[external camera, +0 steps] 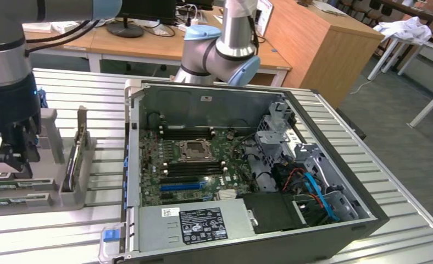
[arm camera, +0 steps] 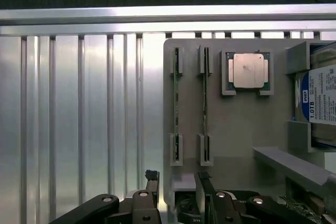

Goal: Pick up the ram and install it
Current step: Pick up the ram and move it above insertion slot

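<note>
The pincer hung open over the grey tray on the slatted desk, gripping nothing. The ram stood on edge in the tray's slotted holders, in line with the gap between the fingers. A second stick stood just beside it, between it and the processor chip. The open computer case sat well apart, toward the exterior view's right.

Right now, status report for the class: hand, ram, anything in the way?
Hand open, empty, above gray tray. Ram on edge in its holders, untouched, second stick beside it. Nothing blocking.
</note>
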{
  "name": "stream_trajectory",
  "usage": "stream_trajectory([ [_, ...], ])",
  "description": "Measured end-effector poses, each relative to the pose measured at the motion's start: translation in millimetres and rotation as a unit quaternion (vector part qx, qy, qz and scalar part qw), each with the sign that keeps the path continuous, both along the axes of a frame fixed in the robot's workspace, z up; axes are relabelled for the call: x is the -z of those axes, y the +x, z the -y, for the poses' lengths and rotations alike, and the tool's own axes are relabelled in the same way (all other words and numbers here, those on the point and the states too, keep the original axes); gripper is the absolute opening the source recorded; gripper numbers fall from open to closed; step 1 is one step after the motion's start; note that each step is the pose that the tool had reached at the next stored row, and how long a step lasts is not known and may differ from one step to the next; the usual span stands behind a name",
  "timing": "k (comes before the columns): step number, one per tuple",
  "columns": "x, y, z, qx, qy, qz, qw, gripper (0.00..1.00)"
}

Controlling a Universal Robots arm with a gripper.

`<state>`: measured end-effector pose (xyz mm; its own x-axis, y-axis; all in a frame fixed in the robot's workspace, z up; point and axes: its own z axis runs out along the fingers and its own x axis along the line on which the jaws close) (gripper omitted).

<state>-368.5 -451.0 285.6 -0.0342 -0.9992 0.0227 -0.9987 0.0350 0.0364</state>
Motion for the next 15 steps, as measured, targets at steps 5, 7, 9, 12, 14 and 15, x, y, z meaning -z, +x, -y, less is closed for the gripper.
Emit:
stream_trajectory([
  [5, 9.0, -0.1, 0.1, 0.0, 0.0, 0.0, 1.0, 0.41],
  [7, 12.3, -4.1, 0.2, 0.0, 0.0002, 0.0, 1.0, 0.41],
  [9, 15.1, -10.0, 0.1, 0.0, 0.0005, 0.0, 1.0, 0.41],
  [12, 20.4, -16.4, 0.1, 0.0, 0.0007, -0.0001, 1.0, 0.41],
  [14, 24.3, -19.2, 0.1, 0.0, 0.0007, 0.0, 1.0, 0.41],
  [15, 26.0, -20.4, 0.0, 0.0, 0.0007, 0.0, 1.0, 0.41],
])
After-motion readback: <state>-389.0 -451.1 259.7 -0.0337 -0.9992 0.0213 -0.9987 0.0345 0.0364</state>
